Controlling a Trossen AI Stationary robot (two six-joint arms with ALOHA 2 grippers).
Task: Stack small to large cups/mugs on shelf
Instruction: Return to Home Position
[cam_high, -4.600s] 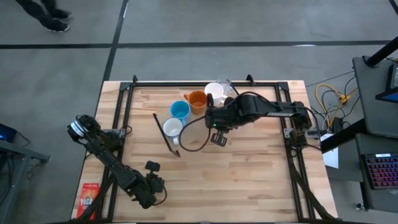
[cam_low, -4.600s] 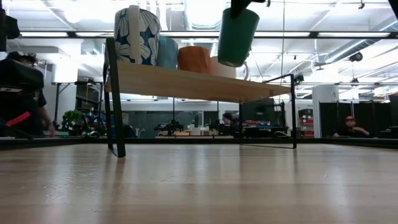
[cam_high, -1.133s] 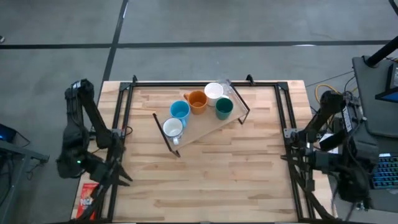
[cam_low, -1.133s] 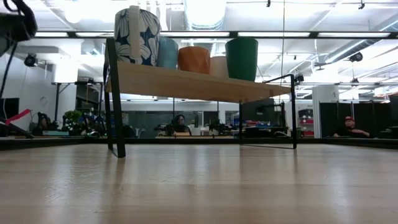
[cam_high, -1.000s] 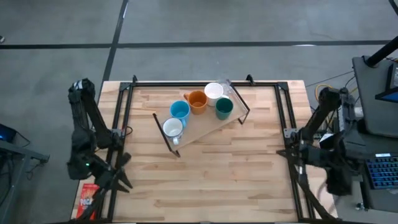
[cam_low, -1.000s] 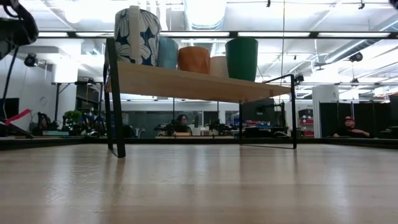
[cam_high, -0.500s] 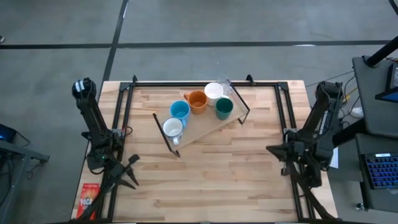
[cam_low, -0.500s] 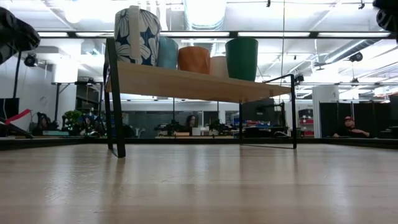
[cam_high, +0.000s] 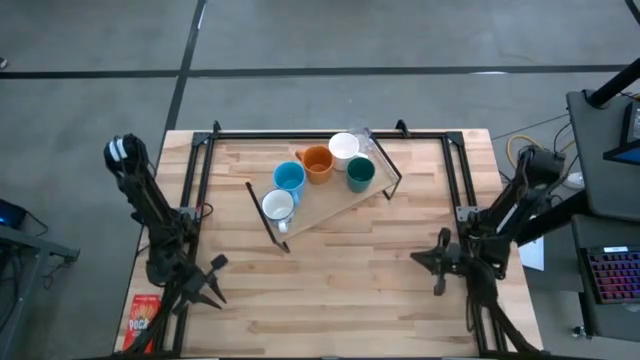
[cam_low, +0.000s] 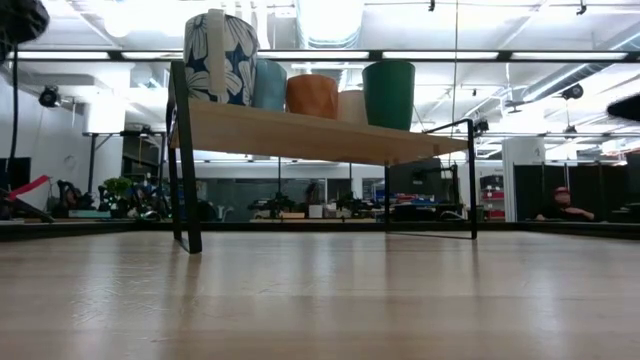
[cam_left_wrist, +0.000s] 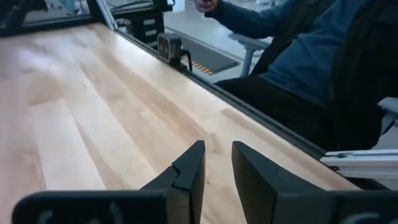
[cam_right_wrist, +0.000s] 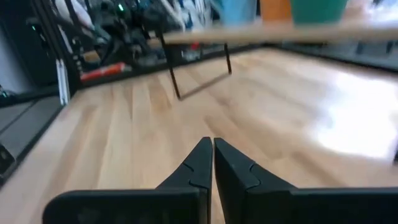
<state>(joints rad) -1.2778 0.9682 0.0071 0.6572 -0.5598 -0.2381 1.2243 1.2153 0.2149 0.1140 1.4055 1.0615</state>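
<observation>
**Desk:** Where are the mugs?

**Robot:** All five stand upright on the shelf (cam_high: 322, 208), toward the far side of the worktop (cam_high: 380, 290). From table height, left to right, they are the patterned mug (cam_low: 220, 57), the blue mug (cam_low: 268, 84), the orange mug (cam_low: 312, 96), the white mug (cam_low: 351, 106), half hidden by its neighbours, and the green mug (cam_low: 389, 94). They stand close together. From above the row bends, and the green mug sits just beside the white one.

**Desk:** And your arms?

**Robot:** Both are tucked at the worktop's sides, well apart from the shelf. My left jaws hang low by the left edge, toward the near side, with a narrow gap between the fingers (cam_left_wrist: 189, 171) and nothing in it. My right jaws sit by the right edge, fingers (cam_right_wrist: 200, 158) pressed together, empty, pointing toward the shelf.

**Desk:** Anyone nearby?

**Robot:** A person (cam_left_wrist: 305, 56) in a blue top is just past the worktop's edge, seen by my left wrist camera.
</observation>
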